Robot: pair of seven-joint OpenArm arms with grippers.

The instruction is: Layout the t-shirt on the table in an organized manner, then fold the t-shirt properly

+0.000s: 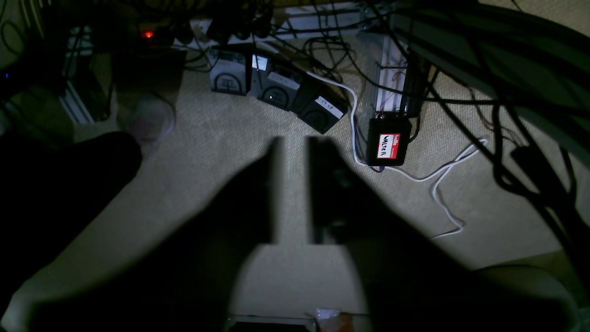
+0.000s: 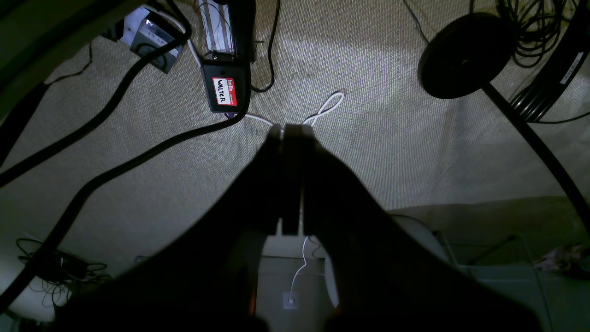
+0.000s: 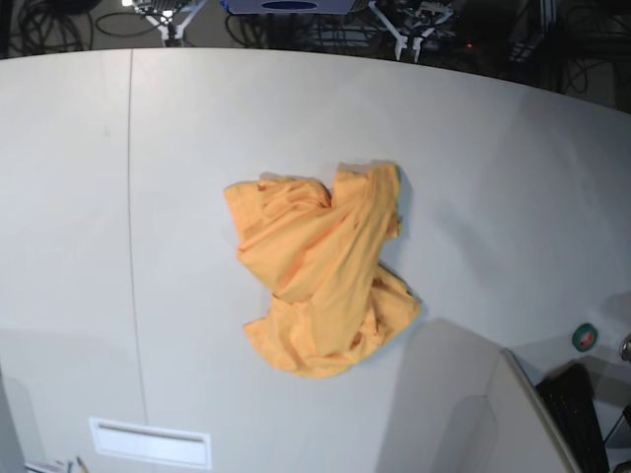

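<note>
- The t-shirt, orange-yellow, lies crumpled in a heap around the middle of the pale bench, its cloth bunched in loose folds and one part rising toward the top of the base view.
- Both hands are at the far edge of the bench, well apart from the shirt and from each other, touching none of its cloth.
- The left hand stands partly spread, a gap between its blurred fingers and nothing in it.
- The right hand is drawn narrow, fingers together, with no cloth between them.
- A thin dark seam runs down the bench to one side of the shirt.
- Near the bottom of the base view lie a white rectangular frame and, toward the right corner, a green roll.
- Beneath the hands, the wrist views show carpet, black cables and a black box labelled "Walter".
</note>
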